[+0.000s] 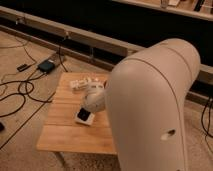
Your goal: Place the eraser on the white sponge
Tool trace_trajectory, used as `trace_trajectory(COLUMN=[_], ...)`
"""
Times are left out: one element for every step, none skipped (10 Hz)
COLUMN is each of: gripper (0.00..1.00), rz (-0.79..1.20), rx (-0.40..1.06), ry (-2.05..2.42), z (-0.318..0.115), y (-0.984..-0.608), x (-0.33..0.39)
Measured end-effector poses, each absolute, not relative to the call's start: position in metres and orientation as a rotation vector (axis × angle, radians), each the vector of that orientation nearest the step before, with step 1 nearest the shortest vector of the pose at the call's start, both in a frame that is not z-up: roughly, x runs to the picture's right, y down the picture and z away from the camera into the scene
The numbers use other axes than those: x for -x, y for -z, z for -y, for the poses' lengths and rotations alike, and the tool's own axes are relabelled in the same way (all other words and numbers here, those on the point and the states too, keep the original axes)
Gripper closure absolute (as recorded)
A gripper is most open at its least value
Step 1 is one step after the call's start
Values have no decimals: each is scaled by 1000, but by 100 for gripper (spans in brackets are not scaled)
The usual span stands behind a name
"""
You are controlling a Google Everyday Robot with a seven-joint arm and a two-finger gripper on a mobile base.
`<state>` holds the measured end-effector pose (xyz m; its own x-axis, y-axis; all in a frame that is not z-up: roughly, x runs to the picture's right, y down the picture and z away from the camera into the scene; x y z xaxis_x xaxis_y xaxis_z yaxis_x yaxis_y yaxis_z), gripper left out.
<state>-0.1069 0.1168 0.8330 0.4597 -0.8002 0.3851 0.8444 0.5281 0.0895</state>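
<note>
The white sponge [85,120] lies flat near the middle of the wooden table [62,135]. The small black shape over it is my gripper. My gripper [93,101] is at the end of the white wrist just above and to the right of the sponge. The large white arm housing [150,110] fills the right side of the camera view and hides the table's right part.
A whitish printed packet [80,83] lies at the table's far edge. On the floor to the left are black cables [15,92] and a dark box [46,66]. A long dark low wall [100,25] runs behind the table.
</note>
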Motion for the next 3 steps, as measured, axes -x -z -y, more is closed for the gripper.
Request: trace_trajectory(gripper=[100, 100, 100], rz=[429, 442, 452], rx=[127, 134, 140], ry=[1026, 1035, 1044], z=[-125, -131, -136], y=[-832, -831, -832], x=[108, 109, 110])
